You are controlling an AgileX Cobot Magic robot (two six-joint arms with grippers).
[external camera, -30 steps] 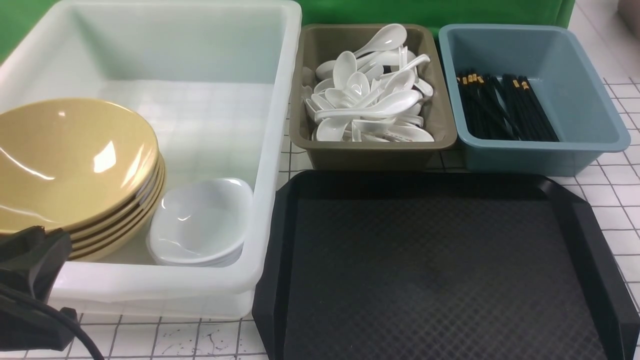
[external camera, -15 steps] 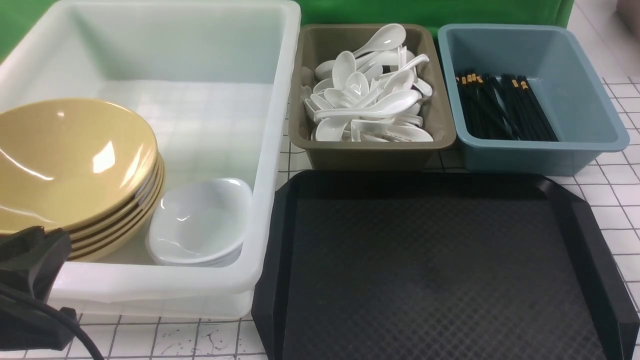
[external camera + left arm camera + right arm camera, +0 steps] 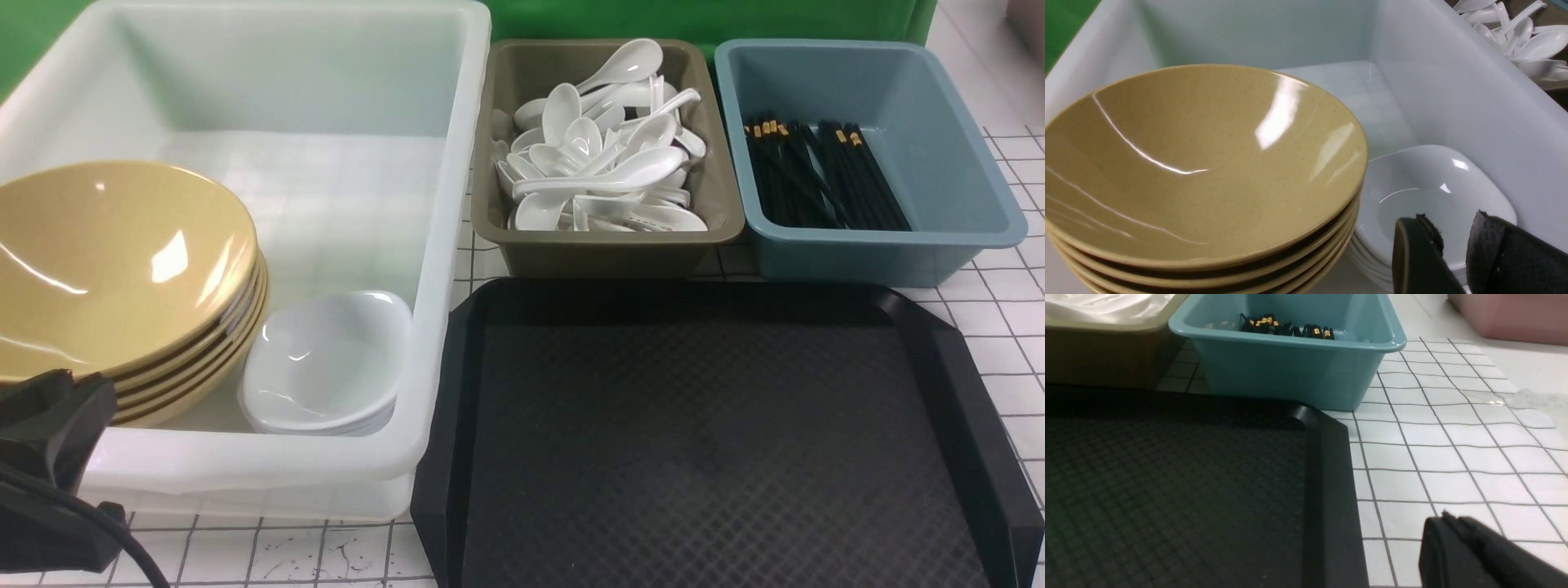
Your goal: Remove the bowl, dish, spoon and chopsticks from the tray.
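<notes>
The black tray (image 3: 718,441) has nothing on it. Beside it, the left tool (image 3: 1453,249) is a little open by the yellow bowls; the right tool (image 3: 1457,539) is closed, holding nothing.

1 tray (image 3: 939,359), 3 tubs, 5 bowls (image 3: 122,261)

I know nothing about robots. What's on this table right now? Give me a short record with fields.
tray: black, nothing on it
bowls: yellow, stacked in the white tub
dishes: white, stacked beside the bowls, same tub
spoons: heaped in the olive-brown tub
chopsticks: in the blue tub
left gripper: by the bowls, jaws slightly apart, holding nothing
right gripper: beside the tray, jaws shut, holding nothing
</notes>
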